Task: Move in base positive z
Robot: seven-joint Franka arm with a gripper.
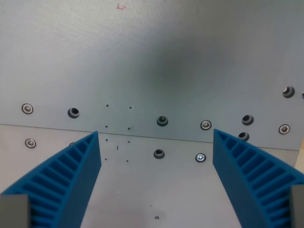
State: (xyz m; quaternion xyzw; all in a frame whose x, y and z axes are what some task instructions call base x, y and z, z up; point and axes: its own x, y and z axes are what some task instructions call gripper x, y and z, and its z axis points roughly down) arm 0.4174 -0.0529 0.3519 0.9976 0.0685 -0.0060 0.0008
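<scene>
My gripper (156,137) is open and holds nothing. Its two blue ribbed fingers rise from the bottom corners of the wrist view, one finger (66,175) at the wrist view's left and the other at the wrist view's right, with a wide gap between them. Below them lies a grey metal table plate (156,57). A soft dark shadow falls on the plate above the gap. No loose object shows.
A seam (47,128) between two plates runs across the view just beyond the fingertips. Screws (27,109) and empty bolt holes (162,120) sit in rows along both sides of it. A faint red mark (121,6) is at the top edge.
</scene>
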